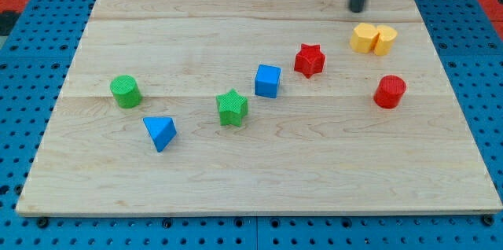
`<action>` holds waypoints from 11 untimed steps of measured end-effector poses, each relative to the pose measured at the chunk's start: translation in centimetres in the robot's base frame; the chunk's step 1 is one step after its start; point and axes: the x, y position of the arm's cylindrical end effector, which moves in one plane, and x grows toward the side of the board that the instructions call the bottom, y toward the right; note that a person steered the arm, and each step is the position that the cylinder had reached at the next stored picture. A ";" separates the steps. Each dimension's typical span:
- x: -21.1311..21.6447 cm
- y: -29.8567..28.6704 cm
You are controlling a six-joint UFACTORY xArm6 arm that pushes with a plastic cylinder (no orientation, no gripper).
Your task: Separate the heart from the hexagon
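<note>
My tip (357, 9) is down near the desk's (236, 179) top edge, toward the top-right corner. No fingers on this rig, just the bare dark rod, nothing held.

Task pair: two yellow blocks close to the right edge, below my tip and slightly to the view's right. Yellow hexagon (364, 38) on the view's left, yellow heart (386, 39) on the view's right. They're touching side by side, no visible gap. Which one is the heart is a best read, shapes are small. Tip is near them but apart, not in contact with either.

Other blocks:
- red cylinder (390, 92): below the yellow pair, near the right edge, clearly apart from them.
- red star (310, 60): to the view's left of the yellow pair, well apart.
- blue cube (268, 81): just down-left of the red star, near it, not touching.
- green star (232, 108): roughly mid-desk, down-left of the blue cube.
- blue triangular block (160, 132): further left, toward the bottom-left area.
- green cylinder (125, 92): closest to the left edge, up-left of the blue triangular block.

The last five run in a loose diagonal line from the left side up toward the right.
</note>
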 end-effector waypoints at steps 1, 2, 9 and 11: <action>4.6 6.4; 6.8 2.2; 2.9 -9.9; 2.6 -19.6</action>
